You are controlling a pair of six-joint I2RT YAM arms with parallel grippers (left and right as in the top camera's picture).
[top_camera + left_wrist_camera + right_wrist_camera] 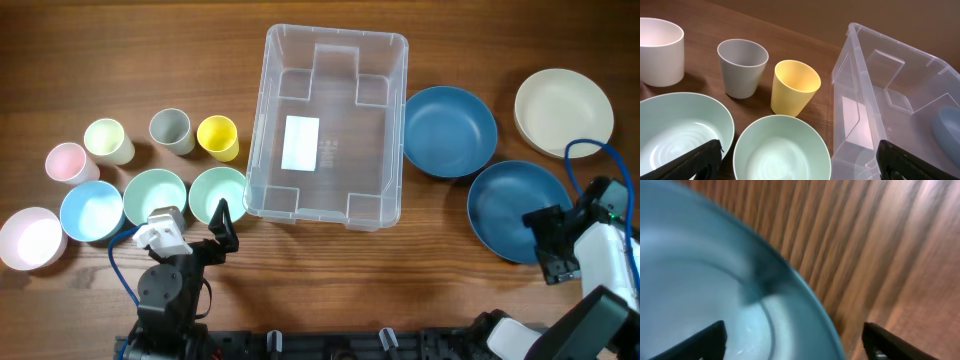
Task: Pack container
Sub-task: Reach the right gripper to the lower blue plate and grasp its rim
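Container (328,125) mid-table, long axis running away from robot. Left gripper (222,225), jaws apart, over green bowl (212,190) just left of container; right gripper (548,245), jaws apart, over blue bowl (515,205) well right of it. Left arm judged nearer.

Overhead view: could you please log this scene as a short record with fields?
container: clear, nothing inside
cups: pink cup, pale green cup, grey cup, yellow cup, left of container
left bowls: pink bowl, light blue bowl, mint bowls
right bowls: dark blue bowls, cream bowl
left gripper: open, above mint bowl nearest container
right gripper: open, at near dark blue bowl's rim
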